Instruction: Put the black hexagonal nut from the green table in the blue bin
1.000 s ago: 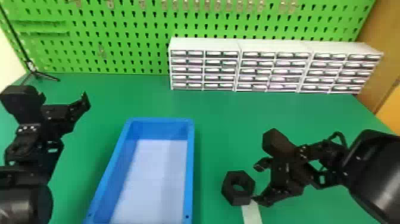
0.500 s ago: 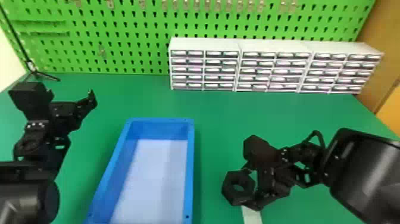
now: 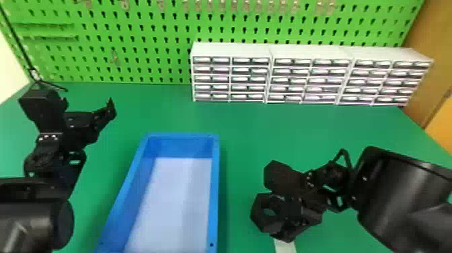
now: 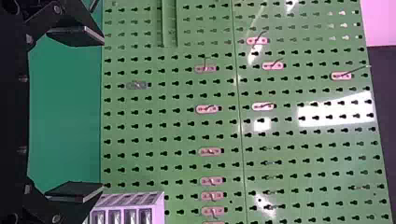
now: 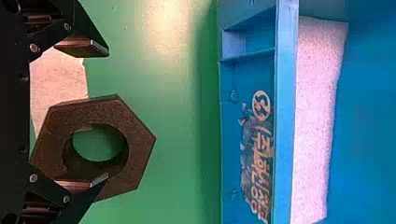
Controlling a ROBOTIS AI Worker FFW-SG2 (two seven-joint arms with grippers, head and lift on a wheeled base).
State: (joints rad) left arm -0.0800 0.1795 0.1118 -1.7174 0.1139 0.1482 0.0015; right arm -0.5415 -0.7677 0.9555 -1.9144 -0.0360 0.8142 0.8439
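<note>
Black hexagonal nut [image 3: 257,215] sits outside the blue bin [image 3: 215,188], off the bin's right side, at the green bench [image 3: 245,124]. Nut is a chunky ring: six straight outer sides, crisp corners, one big round hole through the middle, bench green seen through it. Broad face looks matte and grainy, finely speckled. Thick body; part of an outer side wall and the hole's smooth curved inner wall both visible in right wrist view. Band around the hole is wide, dark all over. Can't tell if it lies fully flat.

Right end effector [image 3: 282,217] is at the nut, spread wide. In right wrist view one finger [image 5: 98,179] overlaps the nut's face, other finger [image 5: 86,45] stands apart from it. No grip on the nut; contact at the overlapping finger can't be told.

Left end effector [image 3: 88,102] is up past the bin's far left corner, spread wide, nothing held; in left wrist view its pads stand well apart.

Bin has a whitish bottom [image 3: 175,198]. Pale strip [image 3: 285,247] near the nut. White drawer units [image 3: 232,50] at the back, green pegboard [image 3: 134,37] behind.
</note>
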